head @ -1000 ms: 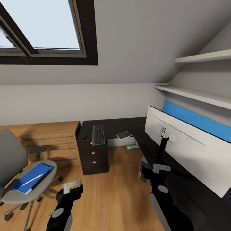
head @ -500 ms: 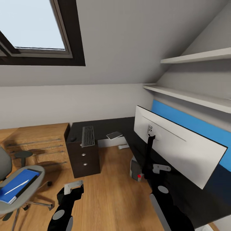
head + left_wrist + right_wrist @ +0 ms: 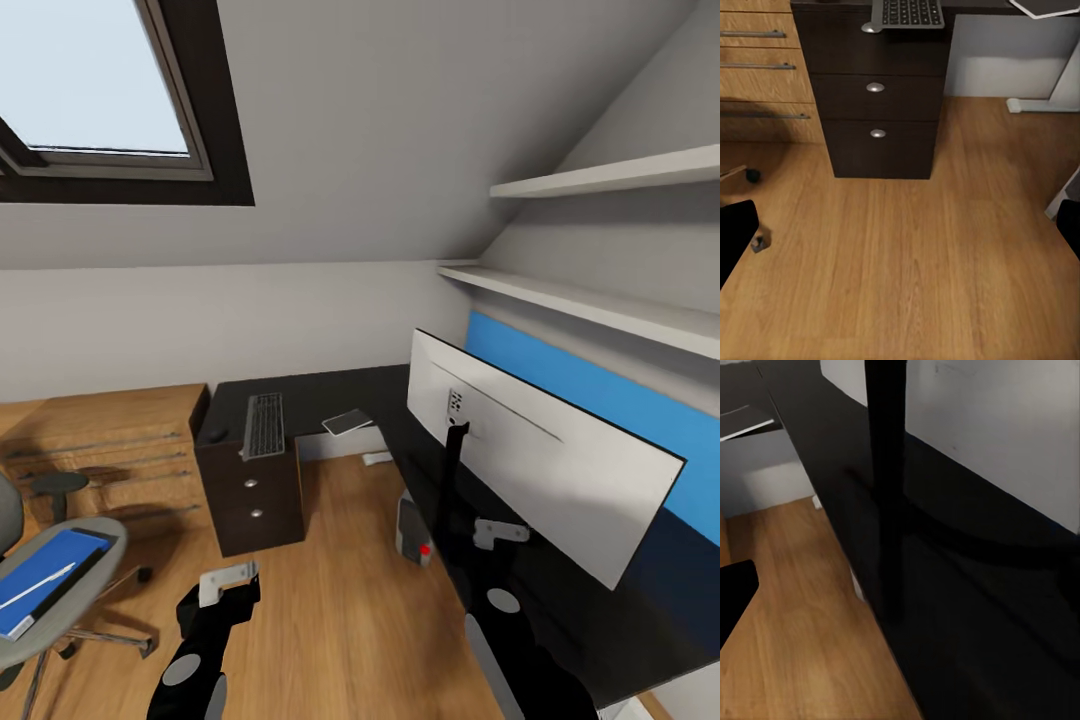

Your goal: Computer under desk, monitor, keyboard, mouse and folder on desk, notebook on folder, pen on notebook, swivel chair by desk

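Two arms sit low in my head view, the left over bare wooden floor, the right over the black surface. At the far left edge I see the swivel chair [image 3: 60, 590], its grey seat carrying the folder [image 3: 40, 580] with the pen [image 3: 42, 583] lying across it. To its right, my left gripper [image 3: 222, 592] hangs above the floor; in the left wrist view its dark fingertips [image 3: 735, 240] stand far apart at opposite edges of the frame, so it is open and empty. Above it, against the back wall, a wooden dresser [image 3: 100, 440] stands just beside the black drawer unit [image 3: 250, 495] of the surface [image 3: 330, 395]. On that end of the surface lie the mouse [image 3: 215, 435] and, just right of it, the keyboard [image 3: 264, 425]. Further right the notebook [image 3: 347, 422] rests at the inner corner, partly overhanging the edge. Below it, the computer [image 3: 410, 530] stands on the floor at the surface's edge, red spot showing. My right gripper [image 3: 485, 535] is close to the stand of the monitor [image 3: 540, 460], which stands upright on the surface with its white back toward me; I cannot tell whether this gripper is open or closed.
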Robot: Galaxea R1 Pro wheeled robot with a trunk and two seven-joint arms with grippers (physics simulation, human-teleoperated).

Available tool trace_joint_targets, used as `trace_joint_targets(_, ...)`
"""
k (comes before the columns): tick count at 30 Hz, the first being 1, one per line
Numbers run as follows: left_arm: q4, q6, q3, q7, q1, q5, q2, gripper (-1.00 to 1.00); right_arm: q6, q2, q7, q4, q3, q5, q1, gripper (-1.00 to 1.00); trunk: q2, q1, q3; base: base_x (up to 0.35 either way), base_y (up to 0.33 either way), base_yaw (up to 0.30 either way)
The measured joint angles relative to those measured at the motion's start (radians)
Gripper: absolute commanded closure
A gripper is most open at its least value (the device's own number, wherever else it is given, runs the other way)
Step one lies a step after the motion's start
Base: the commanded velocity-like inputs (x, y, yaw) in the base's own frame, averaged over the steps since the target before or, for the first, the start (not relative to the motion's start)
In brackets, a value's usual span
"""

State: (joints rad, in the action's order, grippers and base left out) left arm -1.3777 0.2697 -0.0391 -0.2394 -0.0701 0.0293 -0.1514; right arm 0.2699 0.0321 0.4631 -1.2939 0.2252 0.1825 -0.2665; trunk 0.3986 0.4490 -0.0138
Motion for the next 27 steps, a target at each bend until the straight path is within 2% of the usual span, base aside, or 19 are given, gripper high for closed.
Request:
trace_joint_targets(6,0.0,-0.001,0.0,0.0,0.0,0.0,0.0,-1.0,-0.035,0.002,0.0,0.02,0.001,-0.032,-0.001,-1.0,0.0,0.0,0.0,0.169,-0.001,0.0)
trace_joint_targets(8,0.0,0.0,0.0,0.0,0.0,0.0,0.0,-1.0,-0.092,0.002,0.0,0.063,0.001,-0.043,-0.001,-1.0,0.0,0.0,0.0,0.041,0.024,0.0)
trace_joint_targets(15,0.0,-0.001,-0.002,0.0,0.0,-0.001,0.0,-1.0,-0.185,0.003,-0.001,0.126,0.008,-0.07,-0.001,-1.0,0.0,0.0,0.0,0.167,0.139,0.0)
trace_joint_targets(18,-0.003,0.0,-0.003,0.0,0.0,-0.002,0.0,-1.0,-0.236,0.003,-0.002,0.139,0.024,-0.095,-0.001,-1.0,0.0,0.0,0.0,0.104,0.079,0.0)
trace_joint_targets(19,-0.015,0.001,-0.008,0.0,0.0,-0.002,0.0,-1.0,-0.285,0.005,-0.001,0.191,0.052,-0.11,-0.002,-1.0,0.0,0.0,0.0,0.02,0.015,0.0)
trace_joint_targets(20,-0.023,0.001,-0.016,0.0,0.0,-0.003,0.001,-1.0,-0.305,0.011,-0.001,0.258,0.062,-0.113,-0.008,-1.0,0.0,0.0,0.0,0.013,0.01,0.0)
trace_joint_targets(21,-0.029,0.002,-0.025,0.0,0.0,-0.003,0.001,-1.0,-0.319,0.02,0.0,0.315,0.066,-0.115,-0.025,-1.0,0.0,0.0,0.0,0.01,0.008,0.0)
trace_joint_targets(25,-0.044,0.003,-0.046,0.0,0.0,-0.003,0.001,-1.0,-0.369,0.046,0.0,0.438,0.069,-0.117,-0.109,-1.0,0.0,0.0,0.0,0.006,0.005,0.0)
trace_joint_targets(26,-0.051,0.003,-0.054,0.0,0.0,-0.003,0.001,-1.0,-0.4,0.055,0.0,0.502,0.069,-0.117,-0.161,-1.0,0.0,0.001,0.0,0.001,0.001,0.0)
trace_joint_targets(27,-0.06,0.004,-0.062,0.0,0.0,-0.003,0.001,-1.0,-0.467,0.064,0.0,0.639,0.066,-0.114,-0.257,-1.0,-0.001,0.001,0.0,0.001,0.001,0.0)
